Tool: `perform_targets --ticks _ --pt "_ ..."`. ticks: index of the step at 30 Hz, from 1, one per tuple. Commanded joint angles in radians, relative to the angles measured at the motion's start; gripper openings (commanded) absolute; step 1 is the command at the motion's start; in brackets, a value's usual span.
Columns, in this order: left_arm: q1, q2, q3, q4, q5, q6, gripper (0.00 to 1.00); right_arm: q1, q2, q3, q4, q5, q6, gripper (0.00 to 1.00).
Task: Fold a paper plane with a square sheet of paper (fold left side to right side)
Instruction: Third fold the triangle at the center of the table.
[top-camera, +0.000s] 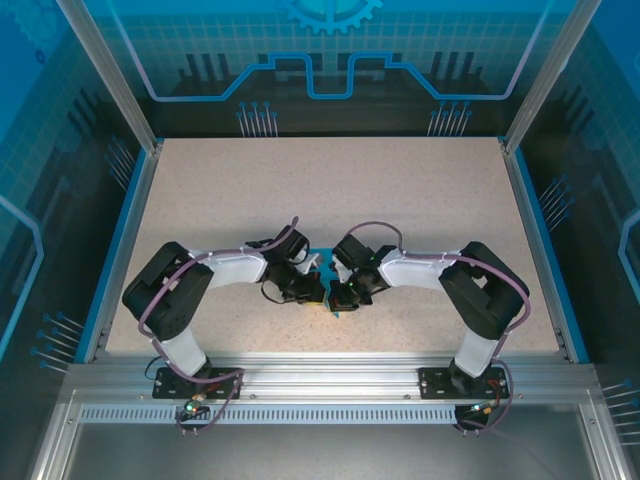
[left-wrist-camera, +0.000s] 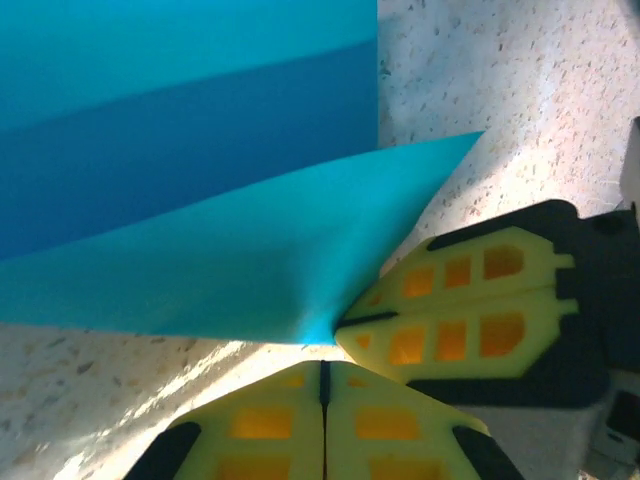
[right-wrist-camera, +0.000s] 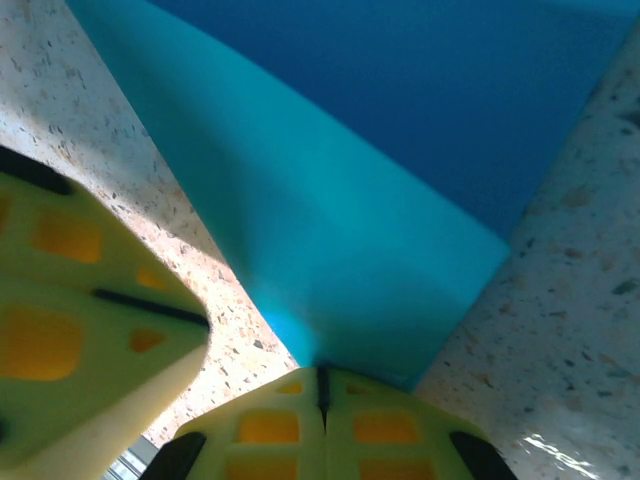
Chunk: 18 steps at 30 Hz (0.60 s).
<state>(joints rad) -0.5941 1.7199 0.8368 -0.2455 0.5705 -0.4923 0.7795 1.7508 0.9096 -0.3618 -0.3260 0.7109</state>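
Observation:
The square sheet of paper (left-wrist-camera: 230, 260) is teal-blue and lies folded in layers on the speckled table, a lighter flap raised over a darker layer (left-wrist-camera: 180, 150). In the top view a small bit of the sheet (top-camera: 322, 262) shows between the two wrists. My right gripper (right-wrist-camera: 322, 372) is shut on the raised flap's (right-wrist-camera: 350, 250) lower corner, and the paper runs into the seam of its jaws. My left gripper (left-wrist-camera: 323, 365) is shut, tips pressed together, with a strip of bare table between it and the flap's tip. Both grippers (top-camera: 318, 292) (top-camera: 342, 294) meet nose to nose at the table's centre.
The right gripper's yellow fingers (left-wrist-camera: 450, 310) sit close at the right of my left gripper's tips. The left gripper's fingers (right-wrist-camera: 90, 330) crowd the left of the right wrist view. The speckled table (top-camera: 330, 190) has blue side rails (top-camera: 125, 240) and a metal frame (top-camera: 330, 375) in front.

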Motion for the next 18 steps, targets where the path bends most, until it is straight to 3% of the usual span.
perform_targets --ticks 1,18 --pt "-0.007 0.027 0.024 0.035 0.038 -0.008 0.06 0.007 0.062 -0.036 -0.112 0.043 -0.002 0.00" --pt "-0.007 0.091 0.067 -0.016 -0.021 0.033 0.04 0.008 0.068 -0.036 -0.119 0.042 -0.005 0.00"
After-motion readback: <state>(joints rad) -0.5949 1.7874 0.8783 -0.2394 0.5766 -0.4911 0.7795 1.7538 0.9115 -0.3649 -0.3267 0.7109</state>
